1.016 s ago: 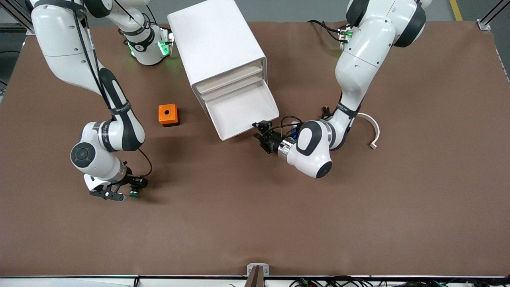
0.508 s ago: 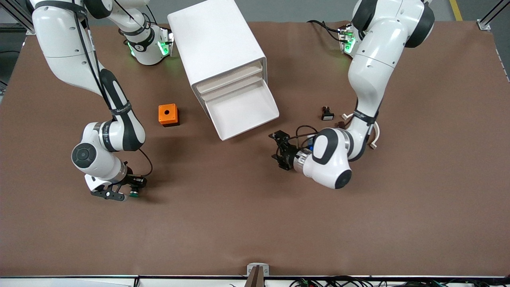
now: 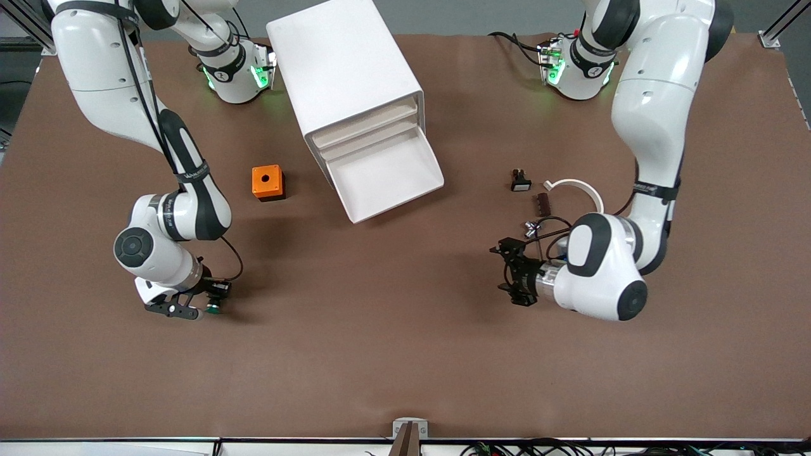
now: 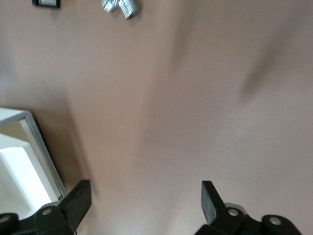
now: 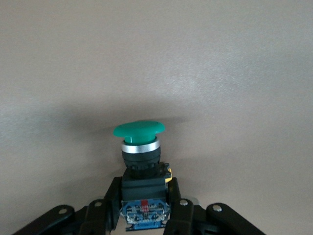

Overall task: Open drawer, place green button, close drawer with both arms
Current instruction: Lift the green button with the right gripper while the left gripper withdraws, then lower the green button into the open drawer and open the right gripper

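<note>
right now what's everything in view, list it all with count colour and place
white rounded box cabinet: 1, white, on the brown table between the two arm bases
shallow white plastic drawer: 1, white, pulled open from the cabinet, nothing in it
orange box with a hole: 1, orange, beside the drawer, toward the right arm's end
green-capped push button: 1, green cap, black-and-blue body, in the right hand
black button with white cap: 1, toward the left arm's end
small dark brown block: 1, beside the black button
white curved strip: 1, white, beside the block
small silver metal part: 1, near the left arm
right hand: 1, black, shut on the button
left hand: 1, black, open, holding nothing, raised over bare table
</note>
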Motion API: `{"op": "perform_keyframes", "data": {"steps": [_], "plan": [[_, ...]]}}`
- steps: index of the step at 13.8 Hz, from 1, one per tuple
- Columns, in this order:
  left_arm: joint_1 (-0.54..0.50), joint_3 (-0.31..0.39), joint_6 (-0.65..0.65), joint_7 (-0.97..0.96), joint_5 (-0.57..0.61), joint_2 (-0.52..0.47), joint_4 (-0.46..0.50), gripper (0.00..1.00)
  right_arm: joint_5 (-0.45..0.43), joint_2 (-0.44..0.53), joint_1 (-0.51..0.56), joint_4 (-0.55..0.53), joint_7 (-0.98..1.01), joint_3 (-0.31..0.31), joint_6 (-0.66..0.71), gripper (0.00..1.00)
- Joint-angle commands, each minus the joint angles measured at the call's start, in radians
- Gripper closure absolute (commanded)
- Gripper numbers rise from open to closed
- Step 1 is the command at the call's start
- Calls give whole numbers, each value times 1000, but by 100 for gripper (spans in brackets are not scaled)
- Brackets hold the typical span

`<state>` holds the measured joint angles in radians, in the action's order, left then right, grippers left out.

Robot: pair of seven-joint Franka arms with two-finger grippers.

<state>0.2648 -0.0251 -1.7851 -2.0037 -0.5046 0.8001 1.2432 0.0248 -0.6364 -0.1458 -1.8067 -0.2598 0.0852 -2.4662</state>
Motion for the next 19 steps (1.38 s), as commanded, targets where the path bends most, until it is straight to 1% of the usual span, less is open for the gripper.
{"op": "perform_keyframes", "data": {"steps": [1,2,4,6,7,8,10,13,15,17,19], "plan": [[-18,13,6,60,70,-91,22,1,38,101,-50,-6,-85,1,114,100],[-30,14,7,89,99,-113,24,1,64,141,-78,-11,-135,-2,153,100],[-30,10,16,150,206,-180,27,1,73,220,-154,-11,-299,-2,248,100],[-22,7,74,224,297,-205,27,1,73,282,-259,-16,-515,-2,308,100],[-21,5,93,277,360,-209,28,1,73,312,-308,-38,-626,-2,311,100],[-18,-9,96,392,409,-210,30,1,73,340,-349,-57,-719,-2,311,100],[-12,-13,102,575,425,-209,42,1,73,383,-417,-89,-876,-2,316,100],[-18,-13,110,759,438,-210,48,1,93,399,-517,-121,-1092,-2,294,100],[-19,-13,108,868,452,-208,79,1,93,394,-592,-140,-1232,-2,258,100],[-7,-16,108,1026,498,-206,97,1,93,388,-642,-152,-1320,-2,227,100],[8,-18,108,1114,498,-214,116,1,92,377,-698,-151,-1401,-2,201,100]]}}
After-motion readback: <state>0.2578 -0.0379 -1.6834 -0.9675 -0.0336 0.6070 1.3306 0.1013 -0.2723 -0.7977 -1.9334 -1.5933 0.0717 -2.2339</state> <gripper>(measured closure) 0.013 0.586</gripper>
